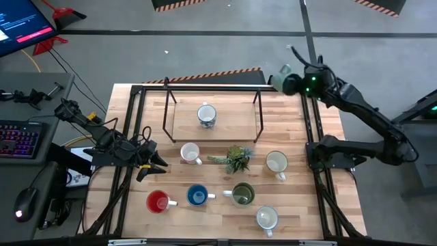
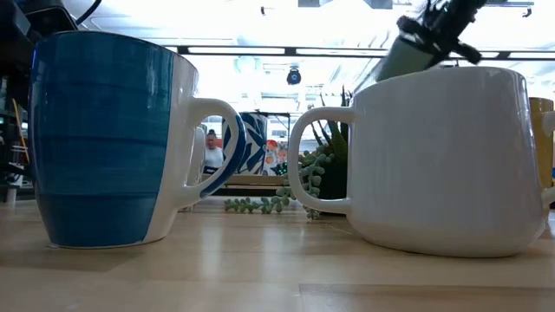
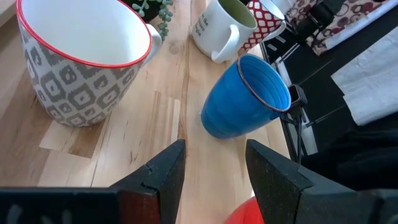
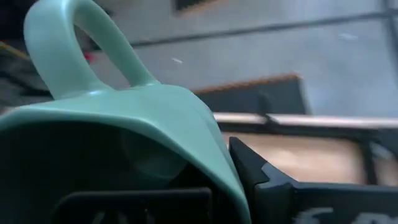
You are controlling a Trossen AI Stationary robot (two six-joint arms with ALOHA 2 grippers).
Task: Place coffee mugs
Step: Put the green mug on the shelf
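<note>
Fingers of the right gripper (image 4: 205, 186) are clamped on the rim of a teal mug (image 4: 124, 124), one finger inside the bowl and the other against the outer wall, with the mug's handle pointing away from the wrist. Seen from above, that mug (image 1: 285, 75) hangs in the air at the far right corner of the desk (image 1: 300, 225), just beside the top bar of the metal rack (image 1: 212, 87), so this one looks lifted but not yet set down.

On the rack's wooden shelf stands one patterned mug (image 1: 207, 115); that appears to be the only one placed. Well away from the right fingers, six more wait on the desk: a grey-patterned mug (image 1: 190, 153), a cream mug (image 1: 276, 162), a red mug (image 1: 158, 201), a blue mug (image 1: 197, 196), an olive mug (image 1: 243, 195) and a white mug (image 1: 266, 218), around a small plant (image 1: 237, 159).

The right arm reaches up and inward, elbow bent. The left gripper (image 3: 214, 171) rests low over the desk, fingers apart and empty, the blue mug just ahead of them.
</note>
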